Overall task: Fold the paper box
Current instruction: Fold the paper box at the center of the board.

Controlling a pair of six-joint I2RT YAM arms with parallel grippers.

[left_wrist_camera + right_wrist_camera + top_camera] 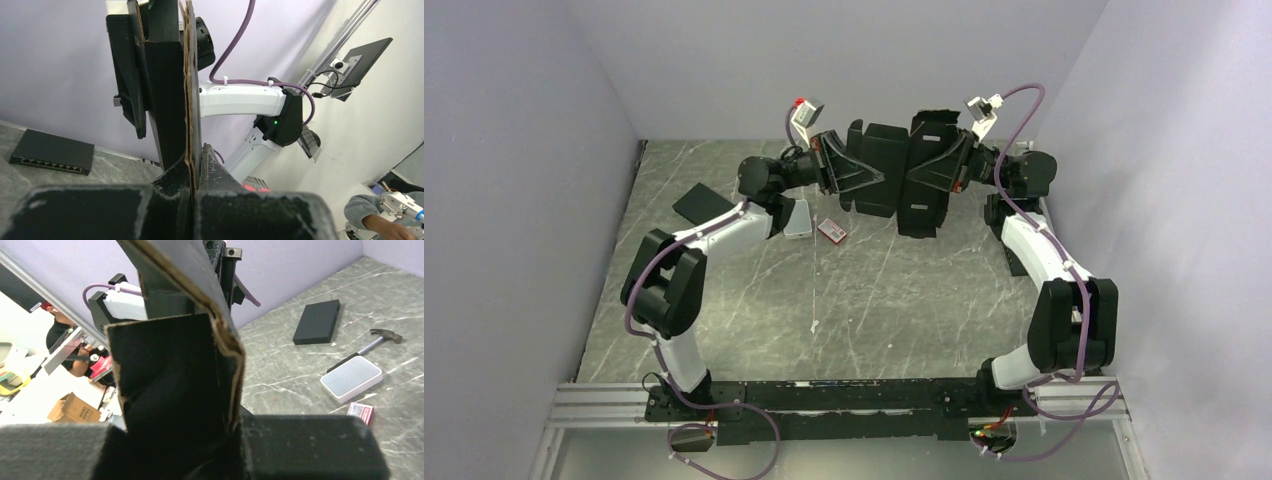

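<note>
Top external, paper box (pixel 890 172) aloft, gripped between left tool (pixel 832 166), right tool (pixel 954 162)

Soft, even light (hardly any shadows); the nearest foreground in wrist views is blurred.

No lettering, label, brand or number is legible on anything here.
</note>
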